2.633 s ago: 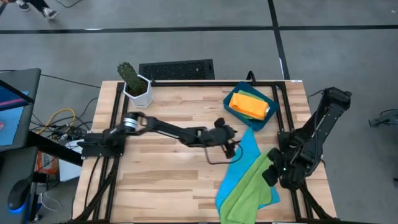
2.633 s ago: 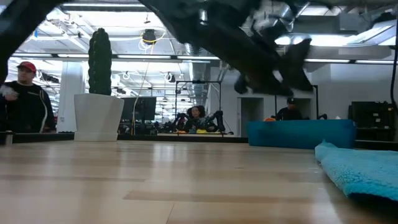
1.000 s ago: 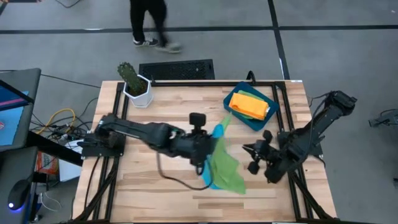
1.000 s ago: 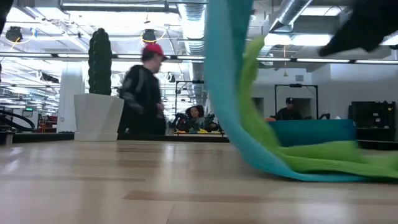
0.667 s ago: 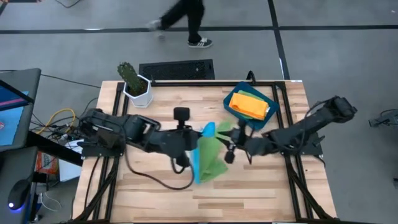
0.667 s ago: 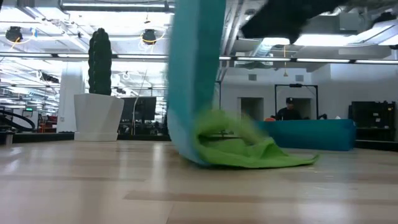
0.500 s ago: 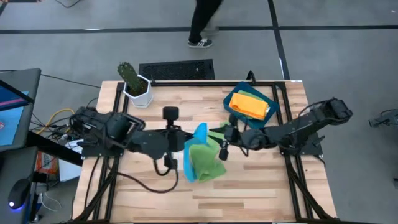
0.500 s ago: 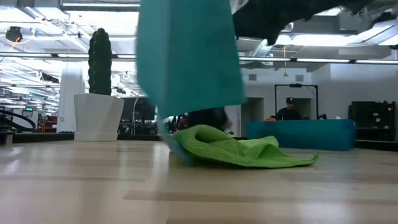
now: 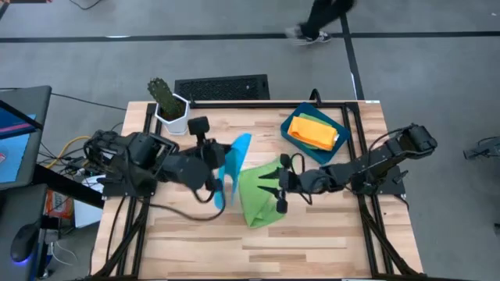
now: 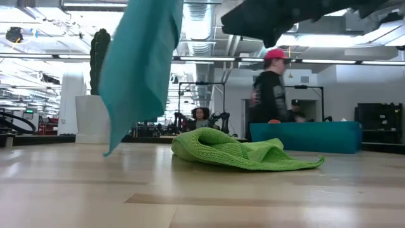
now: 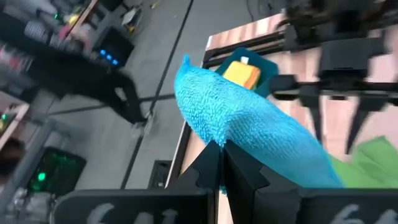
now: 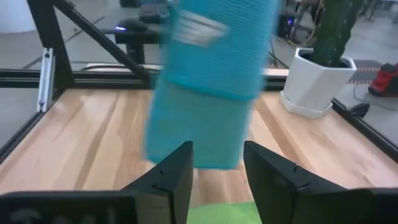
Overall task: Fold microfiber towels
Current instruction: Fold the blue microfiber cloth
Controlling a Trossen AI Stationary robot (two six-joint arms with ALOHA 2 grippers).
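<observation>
Above the surface (image 9: 187, 234) middle, the left gripper (image 11: 219, 163) hangs the blue towel (image 9: 233, 166) clear, jaws pinched on its edge. Right gripper (image 9: 279, 186), jaws parted, hovers over the crumpled green towel (image 9: 262, 195). Separation looks finished; next, spreading the blue towel flat for folding.

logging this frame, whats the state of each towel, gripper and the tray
blue towel: hanging off the table, pinched in the left gripper
green towel: crumpled on the table
orange towel: folded in the tray
tray: holding the orange towel
left gripper: shut on the blue towel
right gripper: open over the green towel
</observation>
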